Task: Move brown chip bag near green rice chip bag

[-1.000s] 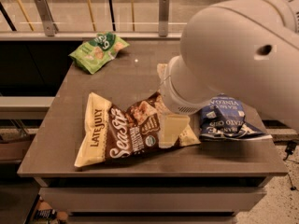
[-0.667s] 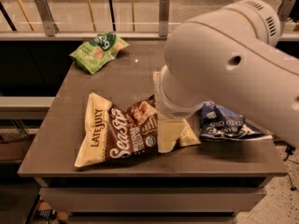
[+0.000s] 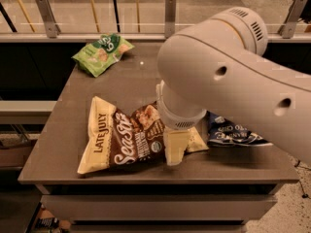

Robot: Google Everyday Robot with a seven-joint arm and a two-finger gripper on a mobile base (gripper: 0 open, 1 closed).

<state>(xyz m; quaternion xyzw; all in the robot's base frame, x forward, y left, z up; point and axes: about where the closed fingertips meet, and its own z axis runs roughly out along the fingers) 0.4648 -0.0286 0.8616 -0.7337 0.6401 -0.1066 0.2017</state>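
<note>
While the brown chip bag lies by the front edge of the tabletop, the claw is held at its right end; it is not yet clamped. Grasping is still to come; a carry to the green rice chip bag at the back left corner is called for.

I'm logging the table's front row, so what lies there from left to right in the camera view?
Large brown chip bag with cream-yellow edges → the robot's cream gripper, down over that bag's right end → crinkled dark blue chip bag, partly hidden.
</note>
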